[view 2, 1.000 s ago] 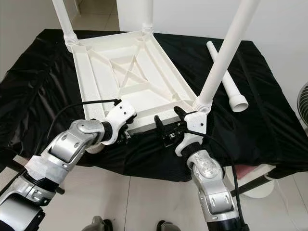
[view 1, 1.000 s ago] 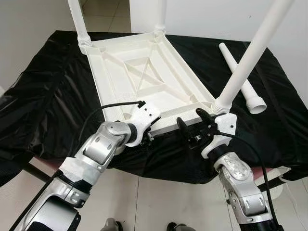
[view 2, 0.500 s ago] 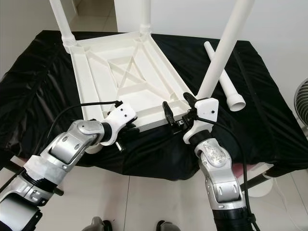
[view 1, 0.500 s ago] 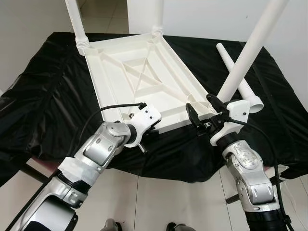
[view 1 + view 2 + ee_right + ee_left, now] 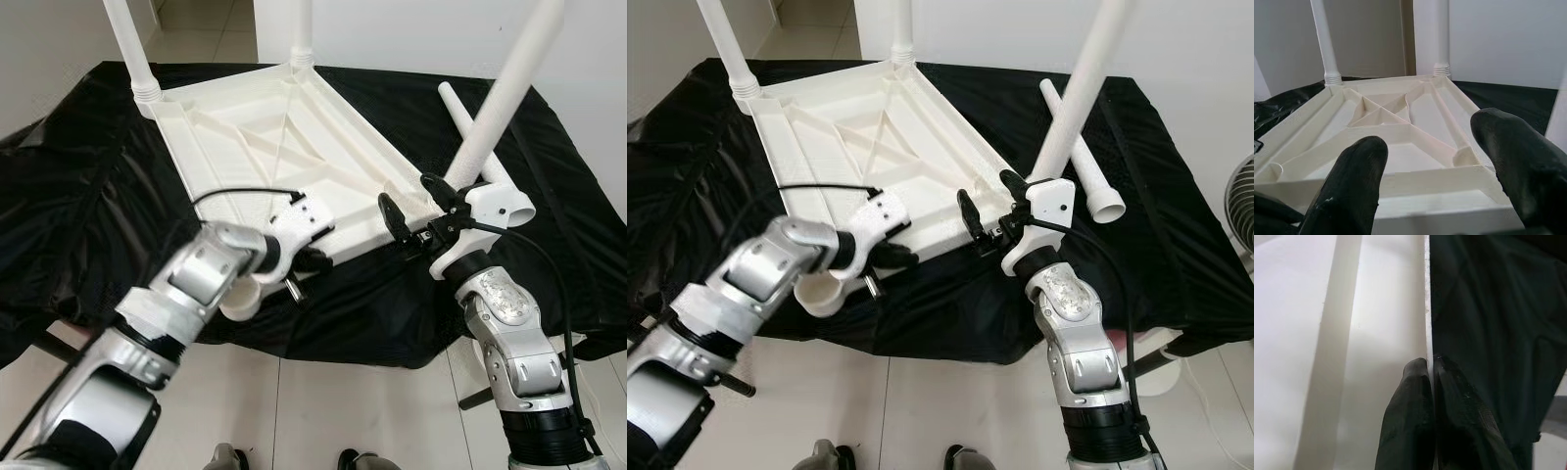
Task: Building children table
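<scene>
A white plastic children's table top [image 5: 294,147] lies upside down on a black cloth. Three white legs stand screwed in: far left [image 5: 127,44], far middle [image 5: 301,29] and near right [image 5: 500,88]. One loose leg [image 5: 1087,162] lies on the cloth to the right. My left gripper [image 5: 309,257] is shut on the thin near rim of the top [image 5: 1426,308]. The empty near-left leg socket [image 5: 238,299] sticks out under that arm. My right gripper [image 5: 413,208] stands open at the near right corner, fingers [image 5: 1359,171] apart before the rim.
The black cloth [image 5: 88,176] covers the work table and hangs over its front edge, with tiled floor [image 5: 343,411] below. A white wall stands behind. Feet of a person [image 5: 233,458] show at the bottom.
The table top has turned a little, its near left corner still within the cloth's front edge with my left gripper on it. My right gripper has risen to the near right corner, still open.
</scene>
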You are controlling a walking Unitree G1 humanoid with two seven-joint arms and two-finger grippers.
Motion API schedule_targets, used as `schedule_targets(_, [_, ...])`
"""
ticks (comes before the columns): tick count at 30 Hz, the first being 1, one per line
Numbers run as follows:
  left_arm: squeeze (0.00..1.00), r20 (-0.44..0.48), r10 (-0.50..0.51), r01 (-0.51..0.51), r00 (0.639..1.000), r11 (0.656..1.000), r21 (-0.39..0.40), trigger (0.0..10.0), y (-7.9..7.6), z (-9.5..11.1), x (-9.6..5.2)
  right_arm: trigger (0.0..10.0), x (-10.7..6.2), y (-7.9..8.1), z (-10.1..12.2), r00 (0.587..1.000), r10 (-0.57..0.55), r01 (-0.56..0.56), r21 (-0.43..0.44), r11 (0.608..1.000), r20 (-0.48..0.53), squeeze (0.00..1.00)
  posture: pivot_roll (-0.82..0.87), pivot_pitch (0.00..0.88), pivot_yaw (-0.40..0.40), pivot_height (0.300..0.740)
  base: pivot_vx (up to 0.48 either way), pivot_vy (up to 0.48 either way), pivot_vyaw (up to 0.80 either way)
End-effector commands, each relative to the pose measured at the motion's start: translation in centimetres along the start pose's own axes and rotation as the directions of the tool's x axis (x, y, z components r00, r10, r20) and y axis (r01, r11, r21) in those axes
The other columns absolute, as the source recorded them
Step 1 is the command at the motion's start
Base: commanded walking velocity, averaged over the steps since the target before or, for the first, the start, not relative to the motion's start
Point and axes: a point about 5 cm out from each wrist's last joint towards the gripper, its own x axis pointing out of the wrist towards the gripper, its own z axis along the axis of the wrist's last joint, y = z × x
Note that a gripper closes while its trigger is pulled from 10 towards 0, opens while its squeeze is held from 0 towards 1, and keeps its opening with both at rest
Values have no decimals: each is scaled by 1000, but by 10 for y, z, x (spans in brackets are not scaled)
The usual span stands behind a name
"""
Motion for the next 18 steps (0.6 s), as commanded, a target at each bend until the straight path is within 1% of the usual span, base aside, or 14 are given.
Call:
schedule_targets(1, [0, 30, 2, -4, 1000, 996, 86, 10000, 7, 9, -15, 10000, 0, -2, 0, 1000, -1, 1, -1, 1000, -9, 0, -22, 151, 26, 740, 0, 0, 0])
schedule_targets(2, [0, -3, -20, 20, 1000, 992, 122, 10000, 9, 2, -23, 10000, 0, -2, 0, 1000, -2, 2, -1, 1000, -9, 0, -22, 151, 26, 740, 0, 0, 0])
schedule_targets(3, [0, -3, -20, 20, 1000, 992, 122, 10000, 9, 2, -23, 10000, 0, -2, 0, 1000, -2, 2, -1, 1000, -9, 0, -22, 151, 26, 740, 0, 0, 0])
schedule_targets(5, [0, -49, -37, 45, 998, 984, 173, 10000, 11, -8, -34, 10000, 0, -3, -1, 1000, -1, 1, -1, 1000, -12, 0, -19, 151, 25, 740, 0, 0, 0])
schedule_targets(6, [0, -79, -32, 49, 996, 972, 231, 10000, 13, -16, -40, 10000, 0, -2, -1, 1000, 0, 0, 0, 1000, -12, 0, -20, 151, 24, 740, 0, 0, 0])
schedule_targets(7, [0, -79, -32, 49, 996, 972, 231, 10000, 13, -16, -40, 10000, 0, -2, -1, 1000, 0, 0, 0, 1000, -12, 0, -20, 151, 24, 740, 0, 0, 0])
schedule_targets(9, [0, -142, -26, 66, 990, 957, 282, 10000, 16, -30, -50, 10000, 0, -2, -1, 1000, 4, -4, -1, 1000, -12, 0, -20, 151, 24, 740, 0, 0, 0])
schedule_targets(12, [0, -153, -35, 79, 988, 952, 296, 10000, 16, -34, -54, 10000, 0, -2, 0, 1000, 5, -5, 0, 1000, -12, 0, -19, 151, 21, 740, 0, 0, 0])
schedule_targets(13, [0, -161, -51, 100, 986, 946, 309, 10000, 14, -39, -61, 10000, 1, -2, 1, 1000, 10, -10, 0, 1000, -8, 0, -20, 151, 16, 740, 0, 0, 0])
schedule_targets(14, [0, -161, -51, 100, 986, 946, 309, 10000, 14, -39, -61, 10000, 1, -2, 1, 1000, 10, -10, 0, 1000, -8, 0, -20, 151, 16, 740, 0, 0, 0])
schedule_targets(15, [0, -171, -65, 118, 983, 938, 326, 10000, 12, -43, -69, 10000, 2, -1, 2, 1000, 26, -26, 2, 1000, -4, 0, -20, 151, 16, 740, 0, 0, 0])
schedule_targets(16, [0, -171, -65, 118, 983, 938, 326, 10000, 12, -43, -69, 10000, 2, -1, 2, 1000, 26, -26, 2, 1000, -4, 0, -20, 151, 16, 740, 0, 0, 0])
schedule_targets(17, [0, -190, -71, 135, 979, 927, 350, 10000, 11, -48, -76, 10000, 3, 2, 3, 998, 66, -66, 3, 998, -4, 0, -21, 152, 11, 740, 0, 0, 0])
schedule_targets(18, [0, -190, -71, 135, 979, 927, 350, 10000, 11, -48, -76, 10000, 3, 2, 3, 998, 66, -66, 3, 998, -4, 0, -21, 152, 11, 740, 0, 0, 0])
